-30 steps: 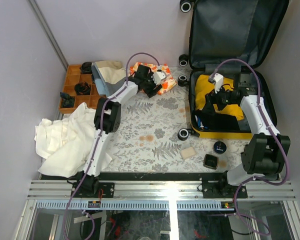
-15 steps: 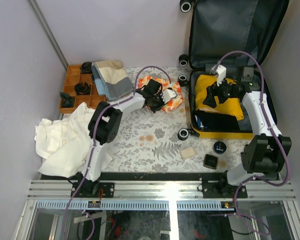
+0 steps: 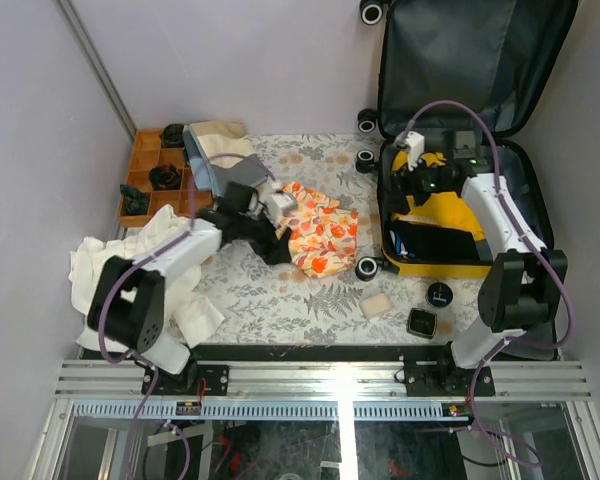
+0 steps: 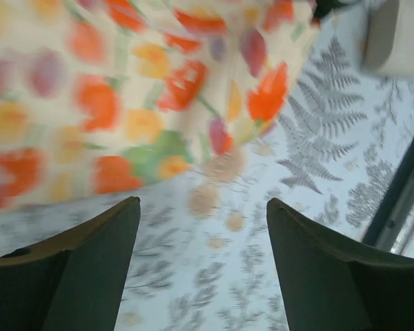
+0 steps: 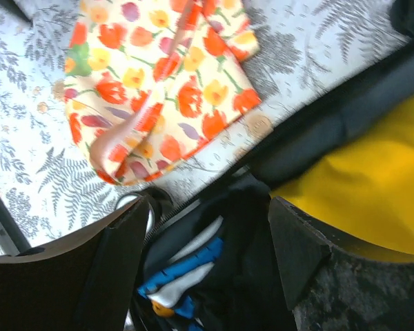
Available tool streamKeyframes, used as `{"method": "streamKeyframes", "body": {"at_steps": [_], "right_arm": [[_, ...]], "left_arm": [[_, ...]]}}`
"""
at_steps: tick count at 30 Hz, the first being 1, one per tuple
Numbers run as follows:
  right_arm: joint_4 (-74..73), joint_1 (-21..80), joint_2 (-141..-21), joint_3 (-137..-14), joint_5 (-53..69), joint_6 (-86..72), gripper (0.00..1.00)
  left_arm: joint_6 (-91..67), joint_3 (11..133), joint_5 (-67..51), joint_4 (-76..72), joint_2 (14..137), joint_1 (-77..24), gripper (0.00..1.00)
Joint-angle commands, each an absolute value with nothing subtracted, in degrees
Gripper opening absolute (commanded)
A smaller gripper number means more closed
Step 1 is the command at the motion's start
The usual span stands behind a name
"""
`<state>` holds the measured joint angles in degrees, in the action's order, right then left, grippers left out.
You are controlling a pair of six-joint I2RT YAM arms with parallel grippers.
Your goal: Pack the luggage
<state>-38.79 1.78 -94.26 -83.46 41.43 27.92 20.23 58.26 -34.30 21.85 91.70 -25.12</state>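
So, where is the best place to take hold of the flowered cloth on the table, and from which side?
Probably its left edge, approached low from the left by the left gripper, whose open jaws face it. The flowered cloth lies limp and nearly flat, so an edge pinches more easily than the middle.

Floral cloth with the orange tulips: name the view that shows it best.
Top external. It shows the floral cloth nearly whole, spread on the table left of the luggage. The right wrist view shows most of it sharply, but the frame cuts one edge. The left wrist view catches only a blurred part.
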Motion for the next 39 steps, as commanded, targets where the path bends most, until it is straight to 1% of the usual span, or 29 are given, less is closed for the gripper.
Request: {"method": "streamKeyframes", "body": {"at_steps": [1,3,5,8,11,14,17,20,30,39], "right_arm": [[-35.6,8.0,-95.0,-86.3,40.1,24.1,0.75],[-33.5,10.9,-97.5,-86.2,37.9,22.1,0.73],[-32.6,13.1,-99.7,-87.1,34.9,19.8,0.70],[-33.0,15.8,-103.9,-90.7,29.8,16.4,0.65],[-34.1,17.5,-108.9,-94.1,24.8,14.4,0.60],[-35.3,18.2,-113.1,-96.8,20.5,13.9,0.59],[-36.5,18.2,-116.3,-99.0,17.8,12.9,0.58],[-36.9,18.4,-118.5,-100.5,15.4,12.0,0.62],[-41.9,19.2,-127.5,-108.0,10.6,11.4,0.64],[-44.3,19.2,-132.1,-111.3,9.6,10.5,0.63]], "left_arm": [[30.3,64.9,-46.3,21.7,90.3,-16.9,0.73],[38.9,73.6,-45.4,30.9,96.9,-15.9,0.69],[43.0,82.3,-45.4,37.7,103.7,-15.4,0.64],[43.9,90.2,-48.0,39.3,110.0,-14.5,0.62],[41.6,89.9,-48.7,31.2,111.0,-14.7,0.62],[38.1,89.2,-47.8,24.4,111.7,-14.7,0.63],[38.6,89.4,-46.5,21.8,113.4,-15.1,0.64],[39.4,90.9,-45.8,21.2,115.7,-16.1,0.64],[39.5,91.6,-44.8,17.8,119.1,-17.8,0.64],[40.4,95.0,-42.5,15.5,124.2,-20.2,0.65]]}}
